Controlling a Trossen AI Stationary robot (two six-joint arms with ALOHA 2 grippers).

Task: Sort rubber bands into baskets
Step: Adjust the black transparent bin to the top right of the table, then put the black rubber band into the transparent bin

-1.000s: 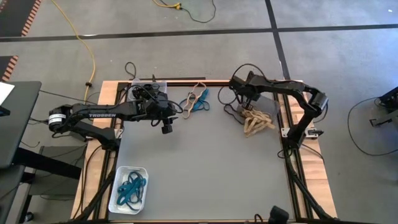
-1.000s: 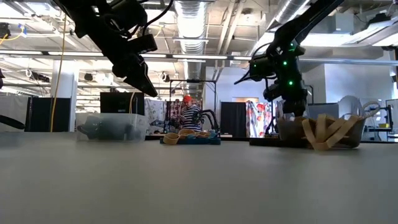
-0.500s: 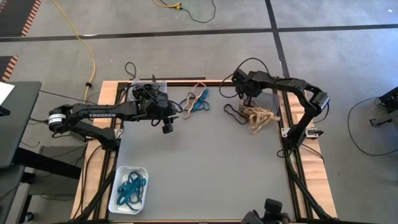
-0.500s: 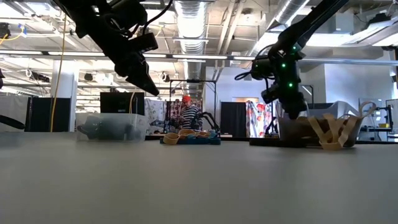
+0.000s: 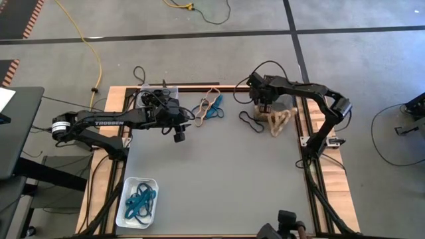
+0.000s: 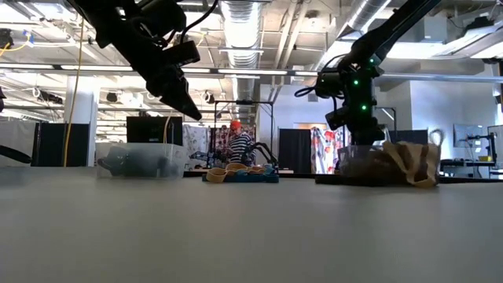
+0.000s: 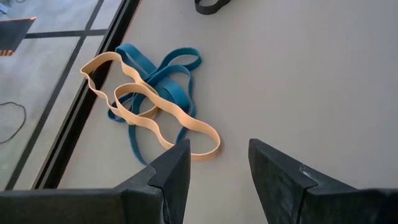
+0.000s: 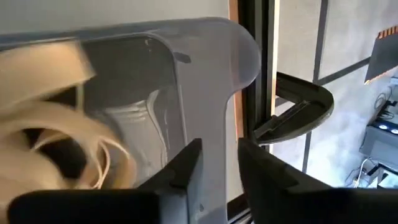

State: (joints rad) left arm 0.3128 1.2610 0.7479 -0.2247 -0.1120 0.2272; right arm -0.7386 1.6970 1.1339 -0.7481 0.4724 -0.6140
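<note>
My right gripper is at the dark grey basket at the table's far right. Its fingers stand a little apart on either side of the basket's wall. Tan rubber bands fill that basket and stick up out of it. My left gripper hovers open and empty above the table, just short of a tangle of tan and teal rubber bands that lies flat near the far edge. A black band lies on the table beside the grey basket. My right gripper has one finger inside the grey basket and the other outside it. They straddle the wall near a rounded corner, slanting down from above. Whether the fingers touch the wall I cannot tell. The basket rests on the table.
A clear basket with black bands sits at the far left under my left arm. A white basket with teal bands sits at the near left. The middle of the table is bare. A person shows in the room beyond.
My right gripper has shifted a little toward the table's left and far edges and has rolled about its own line. The grey basket has turned and slid with it. The tan bands, which lay spread toward the near side, now stand bunched more upright.
</note>
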